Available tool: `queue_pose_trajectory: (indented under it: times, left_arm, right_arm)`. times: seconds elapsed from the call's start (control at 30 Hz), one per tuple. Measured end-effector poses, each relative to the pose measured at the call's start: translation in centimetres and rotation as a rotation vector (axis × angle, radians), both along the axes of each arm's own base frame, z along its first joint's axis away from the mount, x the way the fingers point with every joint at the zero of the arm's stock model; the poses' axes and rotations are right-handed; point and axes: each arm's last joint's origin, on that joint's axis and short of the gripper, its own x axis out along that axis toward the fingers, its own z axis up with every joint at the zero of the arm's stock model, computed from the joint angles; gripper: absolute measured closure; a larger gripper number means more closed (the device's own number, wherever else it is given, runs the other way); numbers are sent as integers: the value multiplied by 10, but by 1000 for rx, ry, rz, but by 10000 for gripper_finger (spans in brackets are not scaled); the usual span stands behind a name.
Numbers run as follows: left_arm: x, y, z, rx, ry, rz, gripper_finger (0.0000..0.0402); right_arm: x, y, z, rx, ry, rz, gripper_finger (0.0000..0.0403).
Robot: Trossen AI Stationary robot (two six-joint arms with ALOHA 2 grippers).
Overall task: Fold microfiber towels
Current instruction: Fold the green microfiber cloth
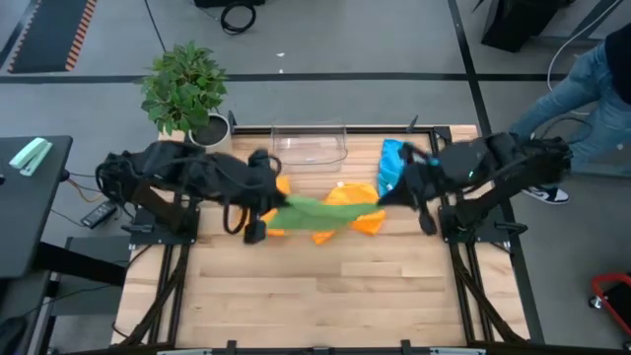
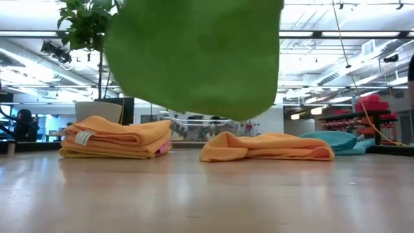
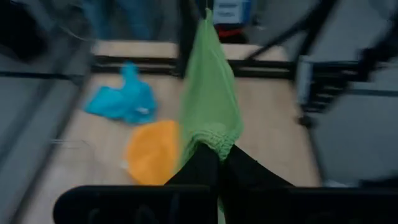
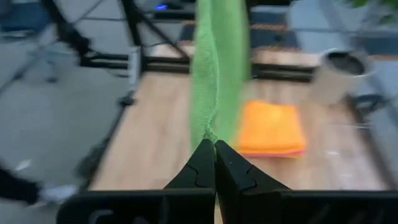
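Note:
A green microfiber towel (image 1: 315, 210) is stretched between my two grippers above the middle of the table; in the low view the green towel (image 2: 194, 58) hangs high over the wood. My left gripper (image 1: 279, 202) is shut on its left end and my right gripper (image 1: 386, 197) on its right end. Below it a crumpled orange towel (image 2: 265, 147) lies on the table. A folded stack of orange, yellow and pink towels (image 2: 116, 137) rests flat at the left. A blue towel (image 1: 391, 163) lies crumpled at the far right. My left gripper pinches a bunched end of the green towel (image 3: 214, 138) between its two fingers, coming from the table's left and slanting down. From there the cloth runs drawn out toward the other gripper, lifted clear of the table. My right gripper pinches the opposite end of the green towel (image 4: 213, 132) between its two shut fingers, coming from the table's right and slanting down. The cloth is gathered into a narrow band there and runs away toward the left gripper, clear of the table.
A clear plastic bin (image 1: 309, 143) stands at the table's far edge, and a potted plant (image 1: 187, 89) at the far left corner. A person (image 1: 592, 89) is beyond the table's far right. The near half of the wooden table (image 1: 325, 296) is bare.

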Motion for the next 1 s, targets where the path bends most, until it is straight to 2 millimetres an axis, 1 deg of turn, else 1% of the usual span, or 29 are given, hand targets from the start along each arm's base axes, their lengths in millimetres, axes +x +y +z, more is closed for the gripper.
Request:
queue_pose_trajectory:
  times: [0.07, 0.1, 0.2, 0.3, 0.33, 0.4, 0.47, 0.5, 0.53, 0.6, 0.67, 0.8, 0.87, 1.0]
  left_arm:
    - [-4, -12, -10, -62, 86, -46, 395]
    - [-4, -21, -19, -89, 142, -70, 395]
    - [5, -57, -55, -143, 290, -124, 395]
    - [18, -99, -103, -182, 365, -144, 395]
    - [23, -114, -123, -200, 376, -148, 395]
    - [29, -145, -164, -235, 389, -173, 394]
    - [32, -174, -202, -295, 404, -213, 394]
    - [31, -185, -220, -326, 426, -219, 395]
    - [30, -193, -235, -361, 450, -217, 395]
    - [28, -206, -257, -409, 489, -205, 395]
    - [29, -210, -269, -431, 504, -179, 394]
    - [32, -210, -270, -451, 511, -186, 395]
    - [33, -203, -266, -435, 519, -191, 395]
    - [43, -176, -260, -368, 523, -155, 392]
  right_arm:
    - [6, 17, -6, 50, 58, 34, 401]
    - [10, 27, -14, 65, 105, 50, 401]
    - [22, 66, -52, 115, 271, 69, 401]
    - [28, 110, -101, 149, 404, 45, 401]
    - [27, 124, -117, 176, 438, 37, 401]
    - [24, 152, -143, 267, 465, 26, 401]
    - [21, 175, -161, 377, 471, 16, 401]
    - [19, 183, -167, 431, 475, 0, 401]
    - [17, 190, -172, 473, 484, -18, 401]
    - [15, 196, -178, 522, 502, -66, 401]
    - [15, 197, -182, 535, 519, -103, 401]
    - [17, 190, -190, 529, 559, -149, 401]
    - [18, 184, -197, 534, 584, -191, 401]
    - [14, 174, -221, 562, 679, -291, 401]
